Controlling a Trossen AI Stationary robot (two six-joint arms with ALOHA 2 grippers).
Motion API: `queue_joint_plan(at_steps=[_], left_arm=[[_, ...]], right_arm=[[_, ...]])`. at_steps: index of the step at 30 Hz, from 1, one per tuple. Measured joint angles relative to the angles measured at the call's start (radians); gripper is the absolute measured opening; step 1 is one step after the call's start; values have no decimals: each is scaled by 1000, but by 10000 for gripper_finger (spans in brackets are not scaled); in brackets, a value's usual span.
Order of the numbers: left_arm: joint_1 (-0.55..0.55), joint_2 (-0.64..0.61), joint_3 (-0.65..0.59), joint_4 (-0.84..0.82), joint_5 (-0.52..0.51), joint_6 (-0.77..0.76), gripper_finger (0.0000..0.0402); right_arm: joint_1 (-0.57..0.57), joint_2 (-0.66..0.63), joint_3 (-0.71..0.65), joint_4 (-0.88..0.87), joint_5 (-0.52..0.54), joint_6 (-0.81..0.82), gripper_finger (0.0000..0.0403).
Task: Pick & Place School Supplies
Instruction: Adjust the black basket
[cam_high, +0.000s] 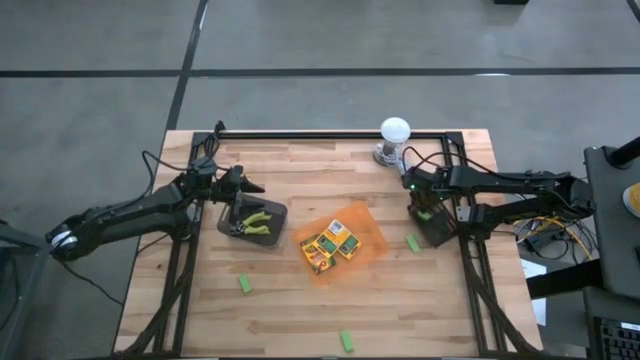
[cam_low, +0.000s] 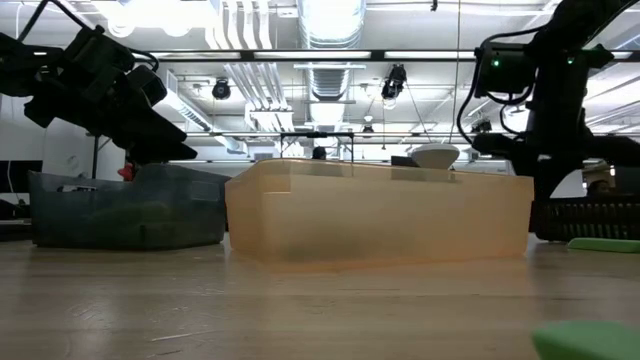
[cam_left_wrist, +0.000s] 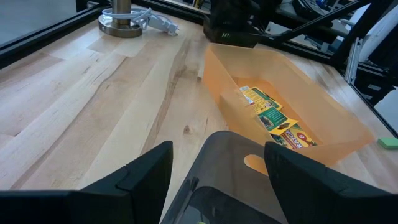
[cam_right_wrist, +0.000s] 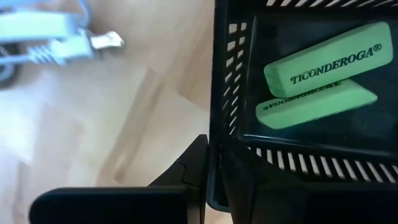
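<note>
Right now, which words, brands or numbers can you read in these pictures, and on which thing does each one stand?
"TICONDEROGA®": on the upper green eraser in the black mesh basket.
Lower green eraser: it carries the same word, upside down.
Crayon boxes in the orange tray: the print is too small to read.
No other text is visible.

A pale wooden worktop (cam_high: 200, 310) carries an orange translucent tray (cam_high: 372, 243) near its middle, a dark bin (cam_high: 275, 222) to its left and a black slotted basket (cam_high: 436, 229) to its right. A white lamp (cam_high: 394, 140) stands at the far edge. Three green erasers (cam_high: 245, 284) lie loose on the wood.
</note>
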Motion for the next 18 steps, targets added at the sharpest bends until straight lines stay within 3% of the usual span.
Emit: queue_joint_plan(at_steps=[14, 18], left_arm=[[0, 0, 0, 0, 0, 0, 259], [0, 0, 0, 0, 0, 0, 259]], right_arm=[[0, 0, 0, 79, 247, 20, 32], [1, 0, 0, 82, 277, 18, 32]])
